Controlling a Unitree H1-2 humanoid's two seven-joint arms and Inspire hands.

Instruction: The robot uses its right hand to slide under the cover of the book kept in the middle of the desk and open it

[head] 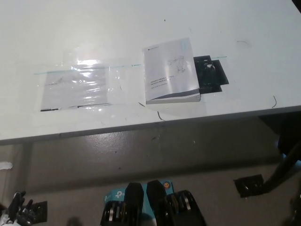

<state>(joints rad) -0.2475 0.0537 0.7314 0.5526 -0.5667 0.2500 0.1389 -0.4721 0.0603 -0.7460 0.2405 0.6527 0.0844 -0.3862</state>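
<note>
Item: closed book, mid-table.
I see its long axis running away from me; right robot hand out of view, state unknown; left robot hand rests low, grip unclear.

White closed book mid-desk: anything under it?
The white closed book lies flat on the white desk. A black flat piece sticks out from beside its right edge; whether it runs under the book is hidden.
</note>
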